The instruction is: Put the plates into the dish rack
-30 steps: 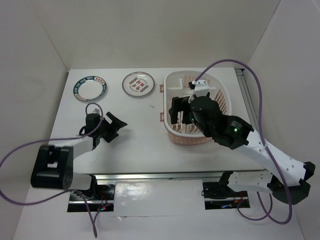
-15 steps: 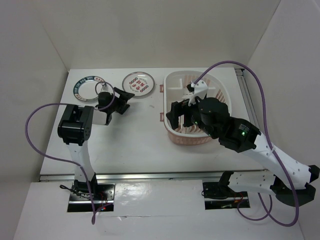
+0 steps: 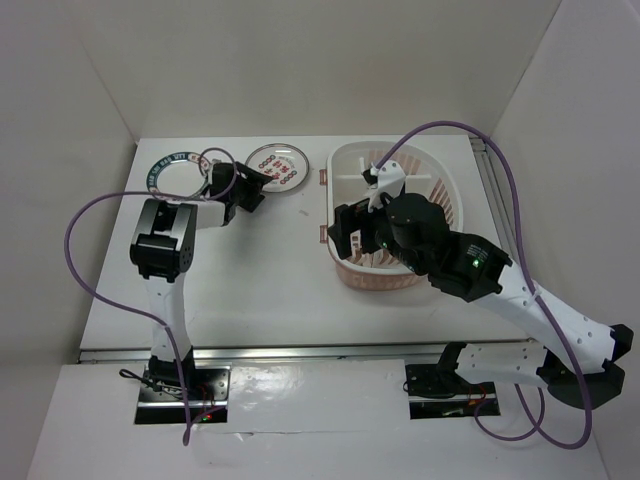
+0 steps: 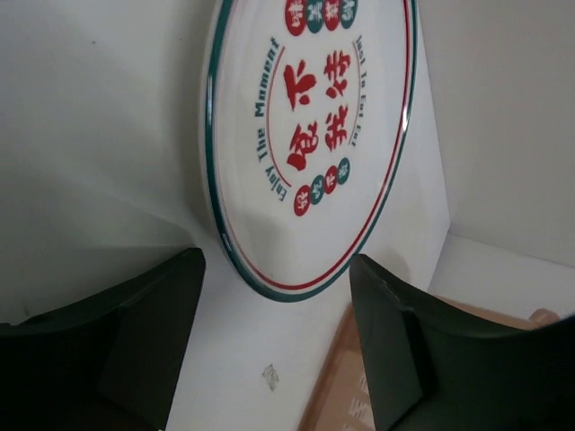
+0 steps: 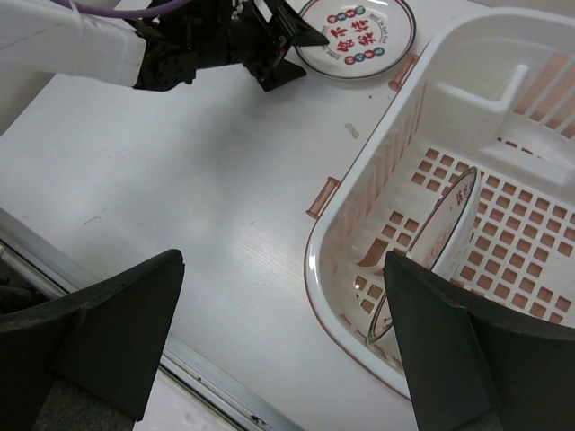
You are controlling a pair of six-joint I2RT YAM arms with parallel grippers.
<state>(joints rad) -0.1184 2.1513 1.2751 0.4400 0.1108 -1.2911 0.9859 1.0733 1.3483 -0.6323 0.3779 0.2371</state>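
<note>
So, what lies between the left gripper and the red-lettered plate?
Nothing but bare table, as the left wrist view shows: the open left gripper faces the near rim of the plate.

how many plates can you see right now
3. The dark-rimmed plate lies at the table's far left, partly behind the left arm. The red-motif plate lies just right of it. The third plate stands on edge inside the dish rack. None looks hidden.

One plate point(image 5: 433, 259) is seen standing on edge inside the dish rack point(image 5: 384, 136), framed by widely spread fingers point(image 5: 99, 332); a red-lettered plate point(image 5: 357, 40) is laid flat on the surface point(image 5: 207, 197).
</note>
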